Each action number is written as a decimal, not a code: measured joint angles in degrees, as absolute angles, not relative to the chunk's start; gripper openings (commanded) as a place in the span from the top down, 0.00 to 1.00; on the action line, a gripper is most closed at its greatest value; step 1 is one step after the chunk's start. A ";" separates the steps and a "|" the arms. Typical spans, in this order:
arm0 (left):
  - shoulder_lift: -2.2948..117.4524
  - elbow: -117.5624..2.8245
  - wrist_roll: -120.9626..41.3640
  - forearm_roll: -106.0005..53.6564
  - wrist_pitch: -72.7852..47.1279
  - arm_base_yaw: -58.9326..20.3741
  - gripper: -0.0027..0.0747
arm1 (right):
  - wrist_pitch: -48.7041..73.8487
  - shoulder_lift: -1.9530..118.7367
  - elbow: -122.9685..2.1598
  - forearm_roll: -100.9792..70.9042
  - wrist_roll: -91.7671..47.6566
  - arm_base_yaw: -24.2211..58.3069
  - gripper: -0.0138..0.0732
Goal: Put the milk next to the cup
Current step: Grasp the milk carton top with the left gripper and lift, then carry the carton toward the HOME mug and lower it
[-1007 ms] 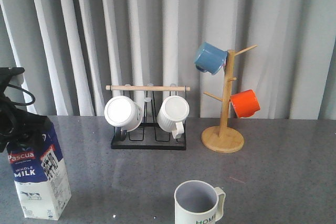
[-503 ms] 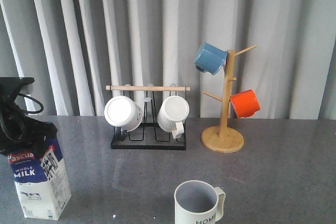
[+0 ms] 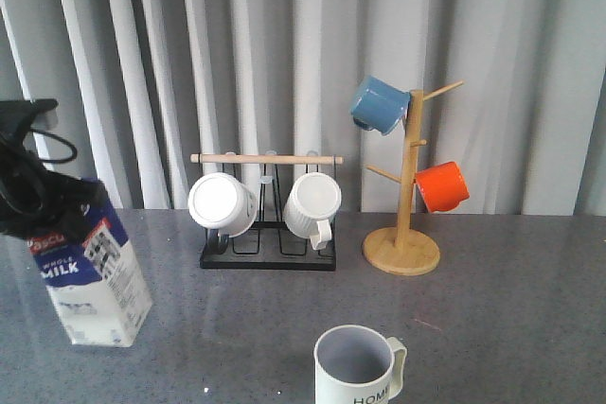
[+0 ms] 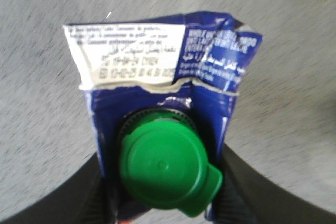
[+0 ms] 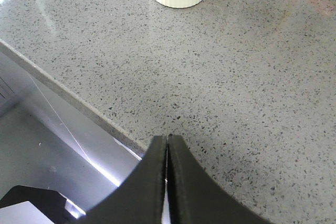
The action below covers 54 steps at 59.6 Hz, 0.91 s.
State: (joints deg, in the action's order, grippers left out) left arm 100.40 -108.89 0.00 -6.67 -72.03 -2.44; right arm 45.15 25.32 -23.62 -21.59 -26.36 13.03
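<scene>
A grey speckled table [image 3: 492, 300] stands before pale pleated curtains [image 3: 284, 54]. At the far left, the left gripper [image 3: 43, 205] is clamped on the top of the milk [image 3: 95, 276] — a blue-and-white carton that leans, its top tipped toward the left edge and its base toward the middle. Whether the base touches the table cannot be told. From the left wrist camera, the carton's green round cap [image 4: 165, 169] fills the foreground, with the black fingers [image 4: 239, 192] pressed against either side of the gable top.

The cup [image 3: 358, 366], an off-white ribbed mug with a pale grey inside and dark "HOME" lettering (partly cut off by the frame), sits at the near edge of the table, right of centre and well apart from the carton.

Behind, a black wire rack [image 3: 267, 253] with a wooden bar holds two white mugs [image 3: 312, 205] on their sides. To its right, a wooden mug tree [image 3: 405, 234] carries a blue mug [image 3: 379, 106] high up and an orange mug [image 3: 443, 186] lower down.

The right gripper [image 5: 167, 182] hangs over the table's near edge — its two black fingers pressed together, holding nothing.
</scene>
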 measured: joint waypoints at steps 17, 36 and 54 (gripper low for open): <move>98.95 -117.41 -2.52 -25.93 -72.23 -3.22 0.97 | 45.15 25.32 -23.62 -21.59 -26.36 13.03 0.85; 100.55 -117.94 -2.75 -26.12 -72.67 -12.51 0.97 | 45.15 25.32 -23.62 -21.64 -26.36 13.03 0.85; 103.61 -117.94 -0.60 -19.20 -72.95 -18.71 0.97 | 45.15 25.32 -23.62 -21.64 -26.36 13.03 0.85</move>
State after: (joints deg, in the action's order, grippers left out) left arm 103.61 -117.94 -0.60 -19.20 -72.95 -18.71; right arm 45.15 25.32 -23.62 -21.64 -26.36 13.03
